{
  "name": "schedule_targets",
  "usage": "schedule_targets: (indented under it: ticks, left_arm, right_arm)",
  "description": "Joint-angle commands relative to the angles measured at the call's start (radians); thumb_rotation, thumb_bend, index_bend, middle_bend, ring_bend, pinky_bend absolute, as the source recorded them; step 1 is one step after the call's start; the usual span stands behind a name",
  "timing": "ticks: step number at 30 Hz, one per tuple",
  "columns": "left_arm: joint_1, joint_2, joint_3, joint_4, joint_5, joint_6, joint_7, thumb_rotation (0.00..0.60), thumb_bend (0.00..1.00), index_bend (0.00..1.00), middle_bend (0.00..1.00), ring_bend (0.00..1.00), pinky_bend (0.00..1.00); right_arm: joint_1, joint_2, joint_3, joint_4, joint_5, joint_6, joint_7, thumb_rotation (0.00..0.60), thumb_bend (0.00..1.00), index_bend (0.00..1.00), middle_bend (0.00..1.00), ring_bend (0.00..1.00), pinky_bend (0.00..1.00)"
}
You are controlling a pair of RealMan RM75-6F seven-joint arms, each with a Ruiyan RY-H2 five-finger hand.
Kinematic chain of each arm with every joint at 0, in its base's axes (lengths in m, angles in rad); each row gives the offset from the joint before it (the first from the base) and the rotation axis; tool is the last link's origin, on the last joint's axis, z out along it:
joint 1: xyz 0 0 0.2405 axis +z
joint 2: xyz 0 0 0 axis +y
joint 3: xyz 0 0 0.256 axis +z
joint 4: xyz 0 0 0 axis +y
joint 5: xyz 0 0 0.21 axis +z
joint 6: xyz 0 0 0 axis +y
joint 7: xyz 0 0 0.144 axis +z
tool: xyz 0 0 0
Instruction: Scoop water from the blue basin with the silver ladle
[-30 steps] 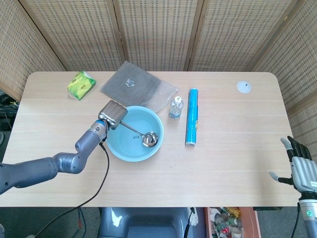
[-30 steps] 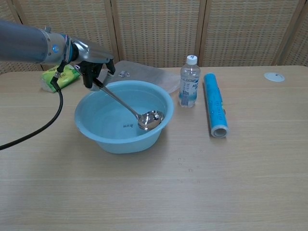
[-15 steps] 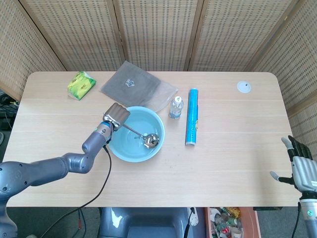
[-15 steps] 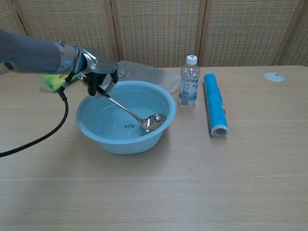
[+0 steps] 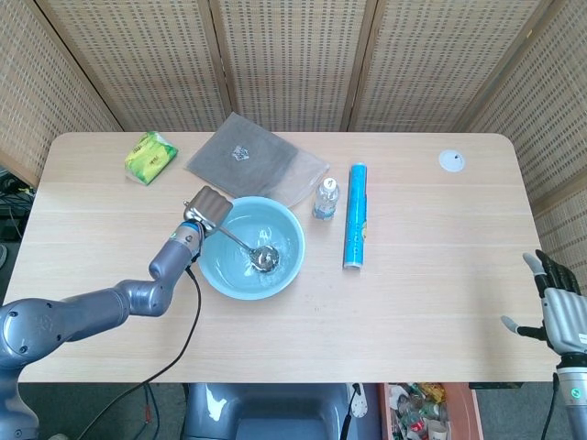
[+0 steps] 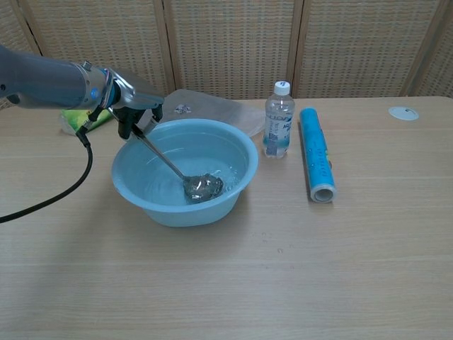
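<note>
We see left hand (image 6: 134, 108) gripping silver ladle (image 6: 173, 165) handle at rim of blue basin (image 6: 233, 142); bowl sunk in water mid-basin. Risk: fast lift or tilt = spill, basin dragged. Right hand (image 5: 561, 313) idle, fingers apart.

- A light wooden table (image 5: 431, 275) stands before woven cane screens.
- A blue basin (image 6: 185, 174) of water sits left of centre on the tabletop.
- Just behind it lies a grey plastic bag, flat on the wood.
- A green packet (image 5: 150, 157) rests near the far left corner.
- A small clear water bottle (image 6: 279, 120) stands upright just beside a blue roll (image 6: 316, 153) lying on its side.
- A white disc (image 5: 450, 160) lies well apart, near the far right corner.
</note>
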Motion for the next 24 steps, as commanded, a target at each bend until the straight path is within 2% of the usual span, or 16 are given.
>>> schedule_targets:
  ticks: [1,5,10,15,24]
  left_arm:
    - [-0.009,-0.006,0.018,0.012,-0.013,0.002,0.029,0.6,0.57,0.92,1.0,1.0,1.0]
    - [-0.029,-0.02,0.036,0.02,-0.061,0.012,0.078,0.6,0.57,0.92,1.0,1.0,1.0]
    - [-0.041,-0.025,0.026,0.01,-0.098,0.019,0.089,0.6,0.58,0.93,1.0,1.0,1.0]
    - [-0.022,-0.004,-0.029,-0.022,-0.074,-0.007,0.001,0.6,0.58,0.93,1.0,1.0,1.0]
    - [-0.018,0.075,-0.059,-0.103,-0.044,-0.038,-0.084,0.6,0.58,0.93,1.0,1.0,1.0]
  right_arm:
    - [0.001,-0.001,0.0,0.001,0.0,-0.002,-0.001,0.6,0.0,0.0,0.0,0.0,0.0]
    - [0.001,-0.001,0.0,0.001,0.001,-0.003,0.0,0.6,0.0,0.0,0.0,0.0,0.0]
    - [0.001,0.001,0.002,0.001,0.005,-0.004,0.005,0.6,0.0,0.0,0.0,0.0,0.0]
    - [0.003,0.001,0.001,0.002,0.005,-0.01,0.007,0.6,0.0,0.0,0.0,0.0,0.0]
    - [0.004,-0.004,0.002,0.005,0.012,-0.007,-0.009,0.6,0.0,0.0,0.0,0.0,0.0]
